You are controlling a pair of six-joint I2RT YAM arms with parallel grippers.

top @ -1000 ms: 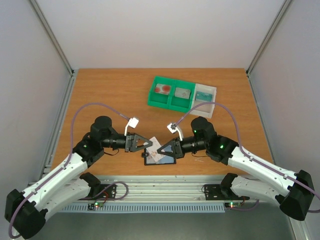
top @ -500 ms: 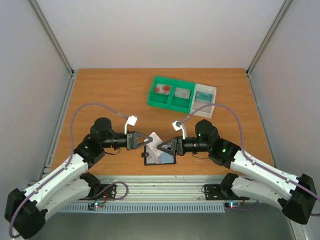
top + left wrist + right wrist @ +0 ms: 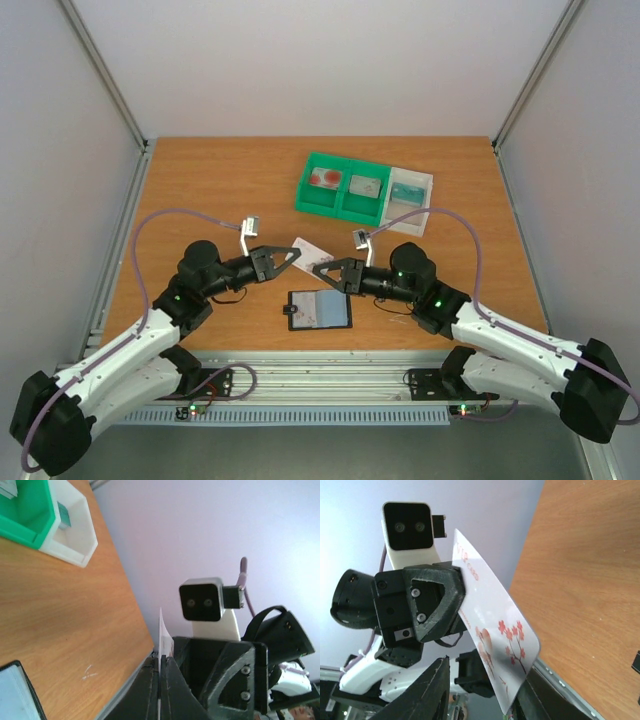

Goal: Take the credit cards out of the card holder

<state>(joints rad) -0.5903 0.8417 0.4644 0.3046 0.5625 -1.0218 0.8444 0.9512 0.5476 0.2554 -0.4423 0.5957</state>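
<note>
on the left, our left arm reaches in toward the middle of the table (image 3: 200,180), and the left gripper (image 3: 293,255) is clenched tight on a white card (image 3: 312,247). from the left wrist we see that card edge-on, a thin pale sliver pinched between the two dark fingers with no gap showing. from the right wrist it faces us: white, red blossoms printed near its lower end, a little red lettering near the top, held tilted and up off the wood.

just right of it comes the right gripper (image 3: 320,268), nose to nose with the left one. its fingers stand apart, released. the card's lower corner hangs in the space between them, and we cannot tell whether it brushes either finger. nothing is gripped on this side.

below that meeting point, nearer to us, the card holder (image 3: 320,310) lies open and flat on the table, black border around grey-blue pockets facing up. both grippers are apart from it, above and just beyond its far edge. we cannot make out whether anything sits in its pockets.

further right and toward the far side sits the green tray (image 3: 322,208). its left compartment holds a whitish card with red marks (image 3: 326,179), and its right compartment holds a grey card (image 3: 366,186). touching the green tray's right side is the white tray (image 3: 426,195), with a teal card (image 3: 406,190) inside. these trays are well apart from both grippers.
</note>
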